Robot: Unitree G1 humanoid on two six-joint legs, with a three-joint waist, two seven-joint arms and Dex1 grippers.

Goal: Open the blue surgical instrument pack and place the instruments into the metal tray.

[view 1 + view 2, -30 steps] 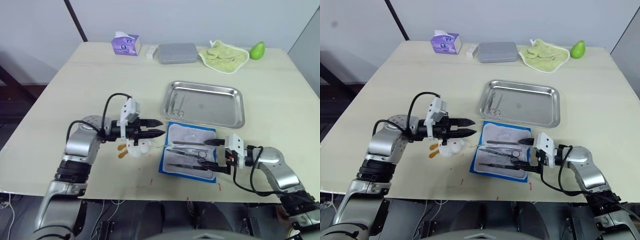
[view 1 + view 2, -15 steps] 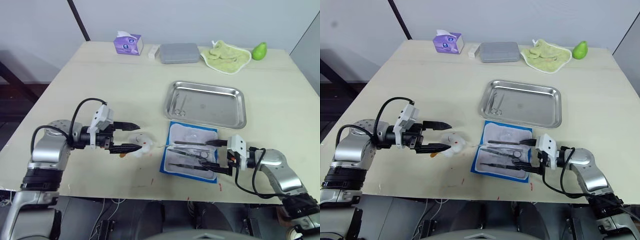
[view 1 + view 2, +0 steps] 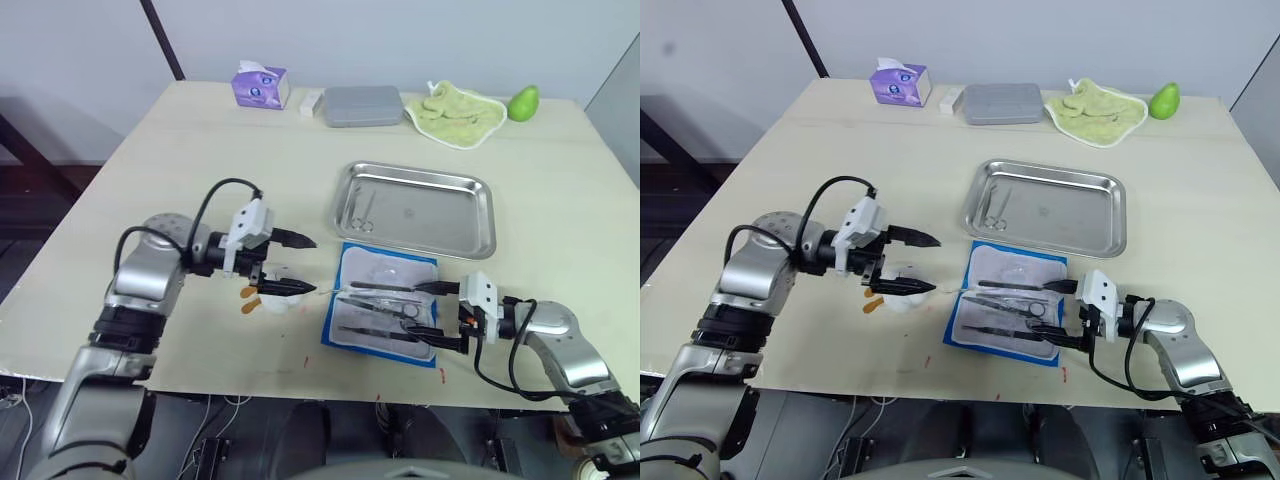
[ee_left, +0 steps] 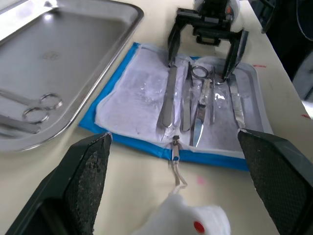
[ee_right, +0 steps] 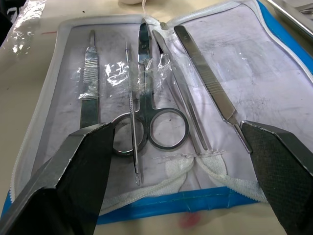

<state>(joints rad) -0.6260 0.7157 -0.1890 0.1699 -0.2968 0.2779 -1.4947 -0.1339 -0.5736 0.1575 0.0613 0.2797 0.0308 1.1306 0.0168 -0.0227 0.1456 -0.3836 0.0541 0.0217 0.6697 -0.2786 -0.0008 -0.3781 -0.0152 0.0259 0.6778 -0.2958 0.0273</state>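
Pale wooden table (image 3: 200,150), so: metal tray (image 3: 470,215) sits just past the blue surgical instrument pack (image 3: 345,335), lying open with most instruments (image 5: 146,117) inside. Right gripper (image 3: 438,318) straddles them, jaws wide. Left gripper (image 3: 298,265), wide too, hovers above a white wad (image 3: 272,300).

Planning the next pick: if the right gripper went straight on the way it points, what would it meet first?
Probably the scissors lying in the open blue pack: the right gripper, open, faces them at the pack's edge. How high it hovers above them is unclear.
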